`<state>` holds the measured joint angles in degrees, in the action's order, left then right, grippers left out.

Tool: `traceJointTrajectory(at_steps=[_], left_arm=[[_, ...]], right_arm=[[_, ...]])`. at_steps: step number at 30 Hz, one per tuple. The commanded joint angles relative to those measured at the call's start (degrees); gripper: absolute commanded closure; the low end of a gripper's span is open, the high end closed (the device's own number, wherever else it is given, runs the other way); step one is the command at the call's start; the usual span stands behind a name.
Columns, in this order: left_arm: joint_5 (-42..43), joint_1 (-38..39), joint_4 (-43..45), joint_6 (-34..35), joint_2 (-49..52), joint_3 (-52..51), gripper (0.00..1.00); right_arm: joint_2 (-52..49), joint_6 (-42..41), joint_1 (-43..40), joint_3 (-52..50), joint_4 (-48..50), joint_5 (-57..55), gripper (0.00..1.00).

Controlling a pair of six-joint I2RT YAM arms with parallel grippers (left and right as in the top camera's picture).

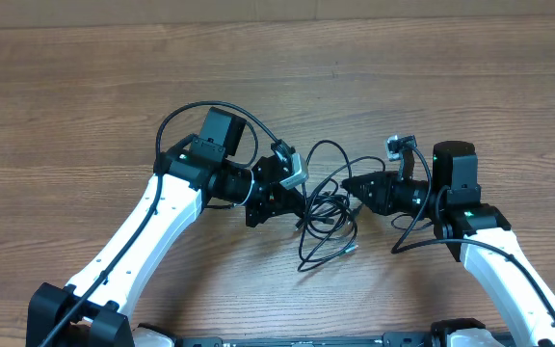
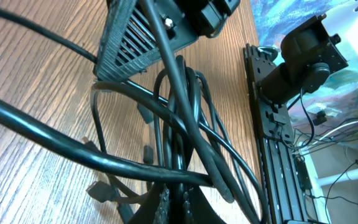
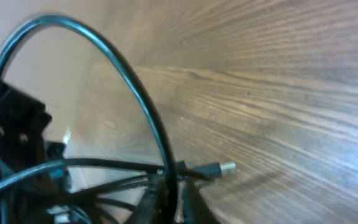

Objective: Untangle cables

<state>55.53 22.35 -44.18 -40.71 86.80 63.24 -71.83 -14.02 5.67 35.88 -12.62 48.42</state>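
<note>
While left pincer (image 1: 302, 207) and right pincer (image 1: 347, 183) clench the cables (image 1: 326, 214) | tangle's long axis near-to-far | plug tip (image 1: 353, 249) points right

I count two hands on my rig: the left hand (image 1: 297, 204) and the right hand (image 1: 350, 185). One tangled bundle of cables (image 1: 321, 217) is held up above one counter (image 1: 85, 87); I cannot number its cords. One silvery plug tip (image 3: 227, 167) shows.
</note>
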Motion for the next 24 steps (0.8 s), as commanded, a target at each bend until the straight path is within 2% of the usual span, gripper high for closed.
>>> traceJointTrajectory(at_steps=[1,12,19,24], left_arm=[[2.6,-0.3,0.7,-1.0,0.4,1.7,0.96],[2.3,-0.3,-0.3,-0.9,0.5,1.7,0.96],[-5.0,-0.3,-8.4,-1.0,0.5,1.7,0.96],[-8.3,-0.3,-16.6,-4.4,0.5,1.7,0.96]], right_arm=[[0.8,0.1,-0.2,0.9,0.3,-0.3,0.96],[0.8,0.3,-0.2,0.9,1.0,-0.8,0.96],[0.8,0.3,-0.2,0.9,9.6,-1.7,0.96],[0.8,0.3,-0.2,0.9,13.6,-12.7,0.96]])
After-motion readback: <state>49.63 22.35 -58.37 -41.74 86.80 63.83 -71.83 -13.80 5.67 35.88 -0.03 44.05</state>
